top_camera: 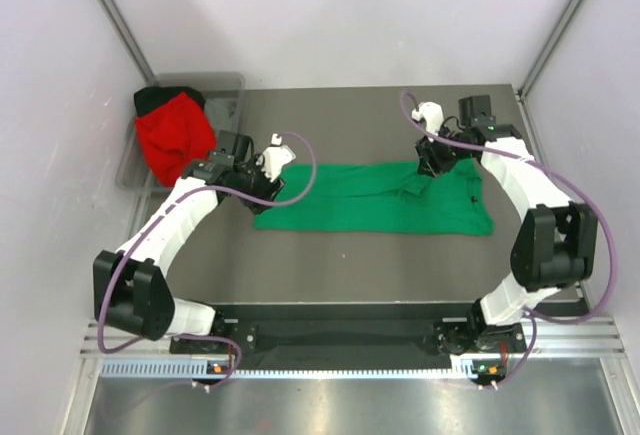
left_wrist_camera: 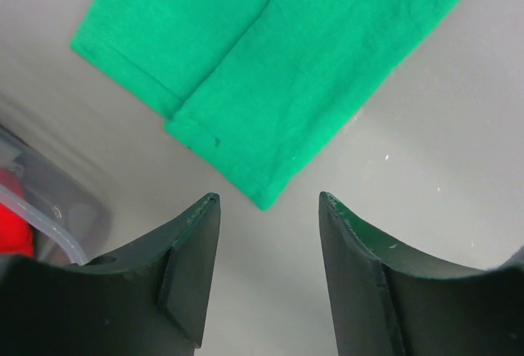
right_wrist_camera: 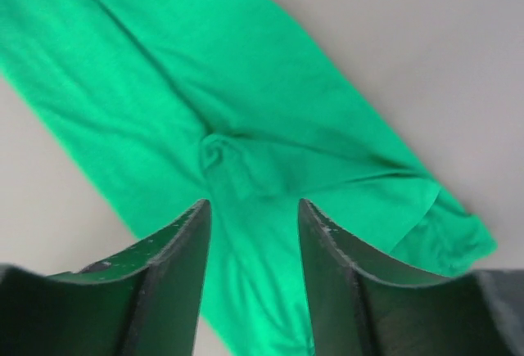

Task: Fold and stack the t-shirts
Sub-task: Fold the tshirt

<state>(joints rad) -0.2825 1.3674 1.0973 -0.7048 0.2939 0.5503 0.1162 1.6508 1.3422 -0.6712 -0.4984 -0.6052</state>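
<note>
A bright green t-shirt lies on the table as a long folded strip. My left gripper hovers at its left end, open, and the cloth's corner sits just ahead of the fingertips of the gripper with bare table between them. My right gripper stands open over the strip's upper right part. In the right wrist view this gripper holds nothing, and a small pucker of cloth rises just beyond it. A red t-shirt lies on a black one at the back left.
A grey plastic bin stands at the table's back left corner, with the red and black shirts lying inside it. Its wall shows at the left of the left wrist view. Metal frame posts rise at both back corners.
</note>
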